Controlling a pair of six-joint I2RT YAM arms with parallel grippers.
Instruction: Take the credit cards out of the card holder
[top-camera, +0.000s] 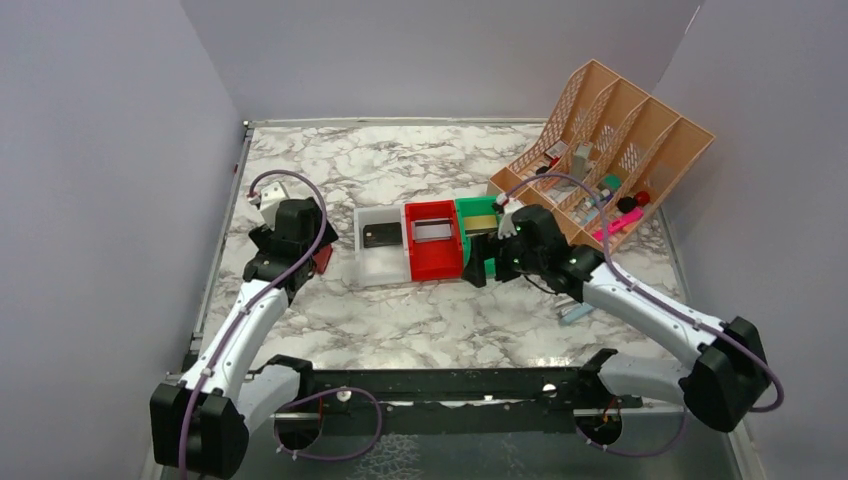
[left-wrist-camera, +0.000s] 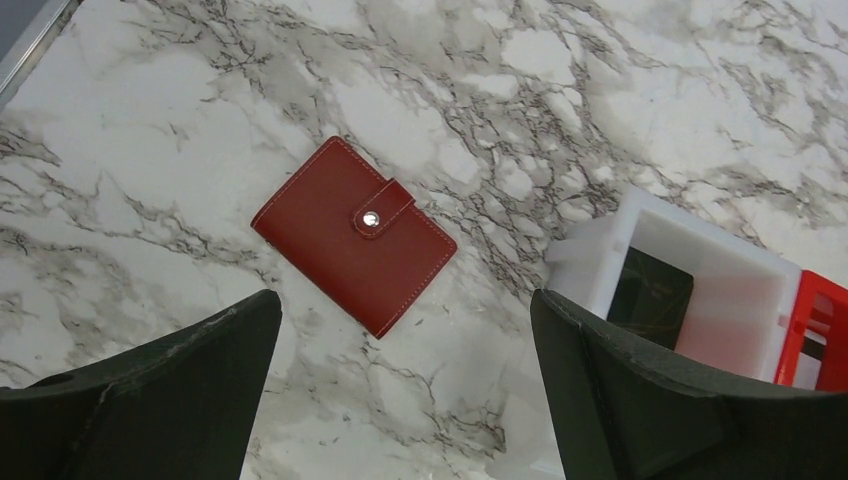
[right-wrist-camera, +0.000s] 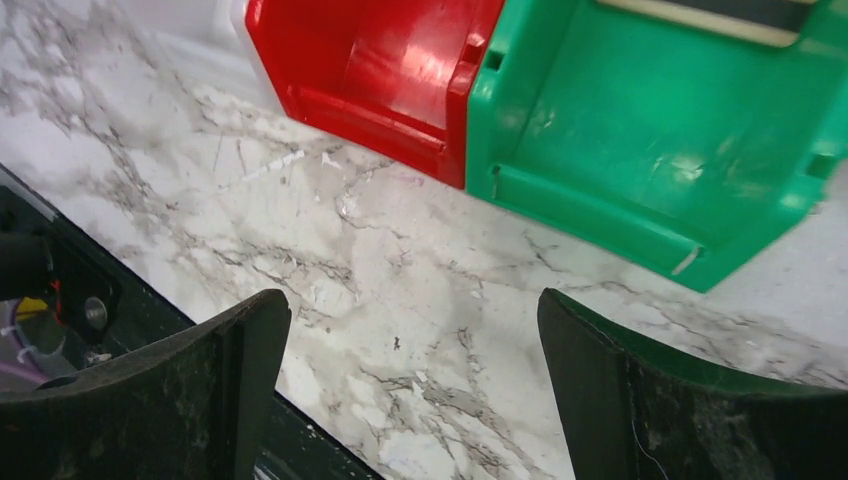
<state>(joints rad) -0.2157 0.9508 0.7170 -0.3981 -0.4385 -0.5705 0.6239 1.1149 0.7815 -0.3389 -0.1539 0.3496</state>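
Observation:
The card holder (left-wrist-camera: 355, 235) lies closed on the marble, dark red with its snap strap fastened; from above only a red sliver of the card holder (top-camera: 322, 260) shows beside my left wrist. My left gripper (left-wrist-camera: 405, 305) hovers open just above and in front of it, nothing between the fingers. A black card (left-wrist-camera: 650, 295) lies in the white bin (left-wrist-camera: 720, 255). In the top view a grey card (top-camera: 435, 232) rests in the red bin (top-camera: 432, 262) and a gold card (top-camera: 480, 222) in the green bin (top-camera: 474, 207). My right gripper (right-wrist-camera: 412, 300) hangs open and empty over the marble in front of the green bin (right-wrist-camera: 650, 120).
The three bins stand in a row at mid-table. An orange slotted organizer (top-camera: 610, 150) with small items fills the back right. A pale blue item (top-camera: 578, 312) lies by my right arm. The black base rail (top-camera: 450, 400) runs along the near edge.

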